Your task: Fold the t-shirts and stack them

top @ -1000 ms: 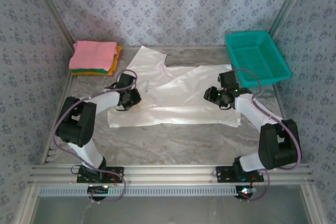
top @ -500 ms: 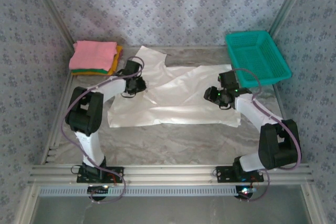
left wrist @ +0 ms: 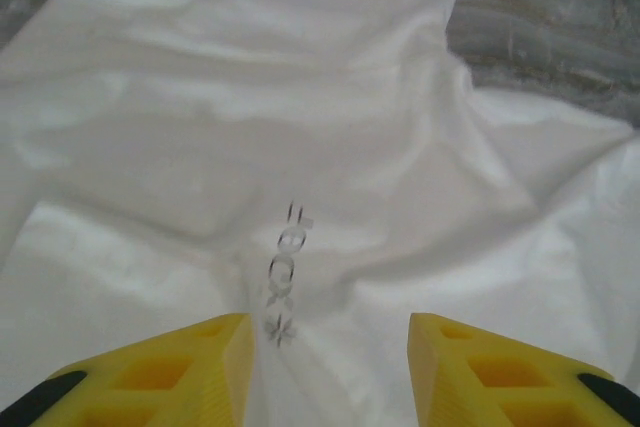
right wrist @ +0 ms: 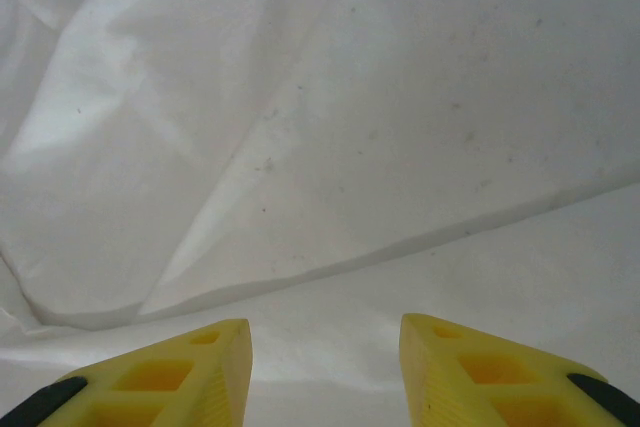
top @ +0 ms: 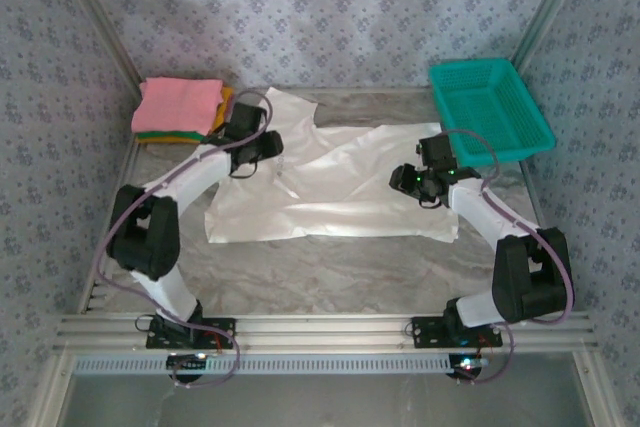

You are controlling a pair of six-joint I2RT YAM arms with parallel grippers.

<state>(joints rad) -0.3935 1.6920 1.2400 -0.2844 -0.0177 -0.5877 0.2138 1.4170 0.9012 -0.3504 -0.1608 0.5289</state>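
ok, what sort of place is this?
Probably a lab test cell, not a home: left arm and right arm bolted to a rail, patterned backdrop walls, a table with a white shirt, folded stack and basket.

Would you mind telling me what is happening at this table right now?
Two robot arms are working on a white t-shirt lying rumpled on the table. The left gripper hangs open over its chest mark, the right gripper open over its right side; neither holds cloth. A folded stack topped by a pink shirt sits far left, a teal basket far right.
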